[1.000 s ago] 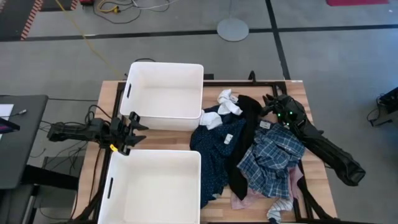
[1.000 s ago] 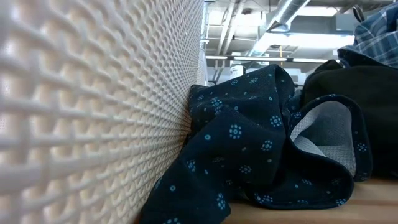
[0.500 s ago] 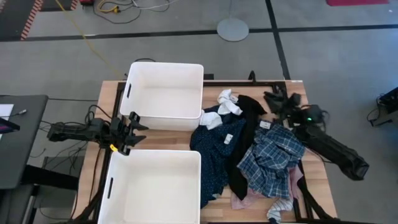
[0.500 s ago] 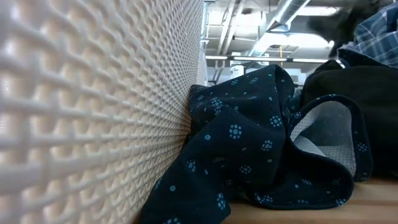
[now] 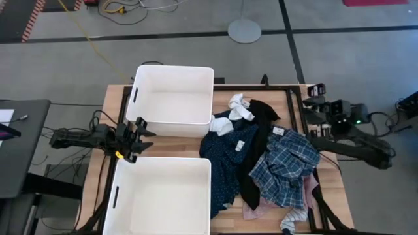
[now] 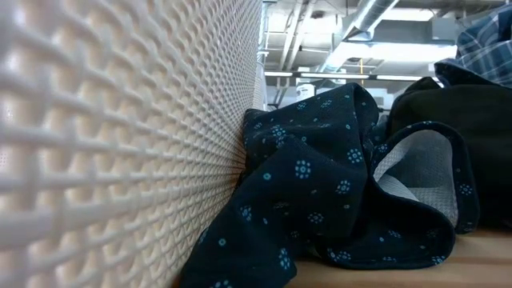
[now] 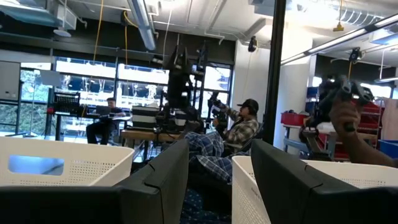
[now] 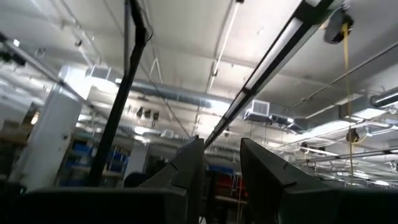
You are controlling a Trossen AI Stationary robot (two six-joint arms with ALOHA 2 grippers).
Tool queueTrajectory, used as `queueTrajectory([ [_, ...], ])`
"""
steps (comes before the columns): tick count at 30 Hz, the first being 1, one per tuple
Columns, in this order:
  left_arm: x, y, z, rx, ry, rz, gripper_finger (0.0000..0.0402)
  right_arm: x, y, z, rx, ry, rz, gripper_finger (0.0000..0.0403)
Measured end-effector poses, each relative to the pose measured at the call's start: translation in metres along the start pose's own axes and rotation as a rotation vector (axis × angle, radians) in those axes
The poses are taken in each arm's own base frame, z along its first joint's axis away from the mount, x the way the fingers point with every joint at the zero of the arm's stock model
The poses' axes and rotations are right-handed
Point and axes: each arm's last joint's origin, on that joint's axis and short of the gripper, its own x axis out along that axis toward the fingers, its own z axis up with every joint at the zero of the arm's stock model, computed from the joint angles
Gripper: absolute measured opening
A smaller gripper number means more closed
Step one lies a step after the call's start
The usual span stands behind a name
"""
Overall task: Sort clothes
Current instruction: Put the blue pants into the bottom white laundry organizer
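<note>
Clothes [image 5: 261, 163] lie heaped unsorted across the surface's right half, with the empty right end effector [image 5: 312, 104], fingers slightly apart, raised beyond the far right corner, so a first pick seemingly remains ahead.

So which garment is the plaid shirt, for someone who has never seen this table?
From above, find the two white bins on the table's left half; the clothes pile lies to their right. The plaid shirt is on the pile's right side, beside the black piece and partly over the pale pink shirt. It alone has a blue-and-white check pattern.
</note>
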Motion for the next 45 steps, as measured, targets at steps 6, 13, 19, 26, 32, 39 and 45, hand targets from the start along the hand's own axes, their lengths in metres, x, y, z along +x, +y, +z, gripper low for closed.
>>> queueTrajectory([
  [6, 0.000, 0.000, 0.000, 0.000, 0.000, 0.000, 0.0169, 0.036, -0.009, 0.014, -0.007, 0.221, 0.014, 0.0128],
  [13, 0.000, 0.000, 0.000, 0.000, 0.000, 0.000, 0.0169, 0.079, -0.022, 0.010, -0.035, 0.507, 0.033, 0.0163],
  [19, 0.000, 0.000, 0.000, 0.000, 0.000, 0.000, 0.0169, 0.105, -0.023, -0.007, 0.010, 0.712, 0.106, 0.0238],
  [26, 0.000, 0.000, 0.000, 0.000, 0.000, 0.000, 0.0169, 0.113, -0.018, -0.034, 0.061, 0.982, 0.126, 0.0291],
  [32, 0.000, 0.000, 0.000, 0.000, 0.000, 0.000, 0.0169, 0.108, -0.004, -0.048, 0.145, 1.134, 0.179, 0.0291],
  [39, 0.000, 0.000, 0.000, 0.000, 0.000, 0.000, 0.0169, 0.096, 0.023, -0.047, 0.354, 1.294, 0.222, 0.0291],
  [45, 0.000, 0.000, 0.000, 0.000, 0.000, 0.000, 0.0169, 0.080, 0.043, -0.045, 0.489, 1.492, 0.175, 0.0290],
])
